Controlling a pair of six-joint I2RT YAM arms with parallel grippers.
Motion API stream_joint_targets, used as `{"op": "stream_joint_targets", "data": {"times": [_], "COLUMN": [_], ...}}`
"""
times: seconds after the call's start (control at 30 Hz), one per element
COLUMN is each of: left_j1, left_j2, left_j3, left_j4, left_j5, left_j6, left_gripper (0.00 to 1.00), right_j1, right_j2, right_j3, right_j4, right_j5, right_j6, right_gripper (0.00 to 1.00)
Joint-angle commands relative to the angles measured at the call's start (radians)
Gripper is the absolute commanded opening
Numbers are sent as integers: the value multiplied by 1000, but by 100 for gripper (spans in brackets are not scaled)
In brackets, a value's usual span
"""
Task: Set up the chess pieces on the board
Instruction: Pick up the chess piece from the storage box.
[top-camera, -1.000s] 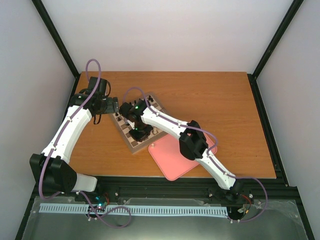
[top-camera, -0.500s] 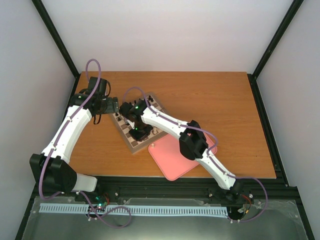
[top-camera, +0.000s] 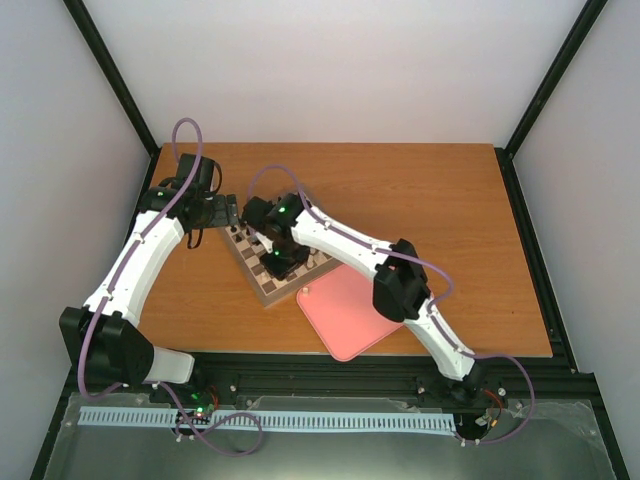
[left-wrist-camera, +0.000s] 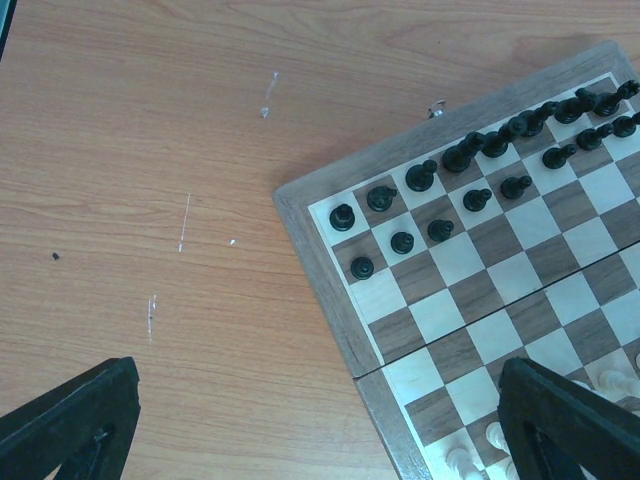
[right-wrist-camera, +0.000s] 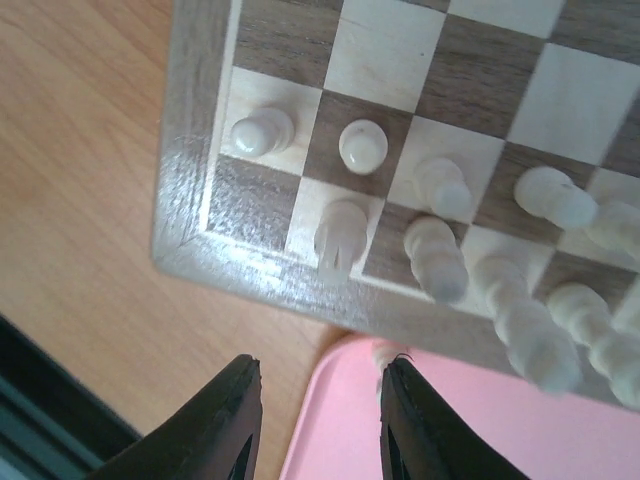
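We saw the right arm (top-camera: 345, 245) stretched over the checkered wooden board (left-wrist-camera: 325, 270), right gripper (right-wrist-camera: 318, 380) fingers spread near its corner, smooth cream chess pieces (right-wrist-camera: 345, 235) ranked in two rows there, glossy pink tray (right-wrist-camera: 480, 420) alongside, left gripper (left-wrist-camera: 318, 390) parted wide.

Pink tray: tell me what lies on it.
One pale chess piece shows at the pink tray edge by the board, partly behind a right tool finger. From above, the right arm covers part.

Wears white shells on left arm (top-camera: 140, 255) and right arm (top-camera: 345, 245), black housings at joints, looping purple cables (top-camera: 186, 122), small green lights (top-camera: 283, 210), matte black wedge-shaped tool fingers (right-wrist-camera: 215, 420).
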Motion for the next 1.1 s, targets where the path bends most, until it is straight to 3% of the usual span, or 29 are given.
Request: {"op": "stream_joint_targets", "data": {"times": [0.0,0.3,0.53,0.73,0.97,1.07], "left_j1": [6,6,6,6,6,6], "left_j2": [11,31,32,28,28,29], "left_j3": [8,14,20,17,15,16], "left_j4": [12,13,8,6,5,5], "left_j5": [3,14,15,4,0,-2], "left_j6": [9,5,6,10,11,11], "left_gripper": [100,100,100,100,100,100], "right_j1": [7,6,-8,-38,-48,-50], "right_j2": [-126,-242,-184,-163,-138,-129], "right_j3": [-55,-362,-372,-411,-420,-424], "right_j4": [-13,66,112,175,199,201], "right_j5": [11,-4,-22,-30,-31,-34], "right_j6": [13,29,15,34,32,30], "right_gripper": [35,30,31,40,37,32]}}
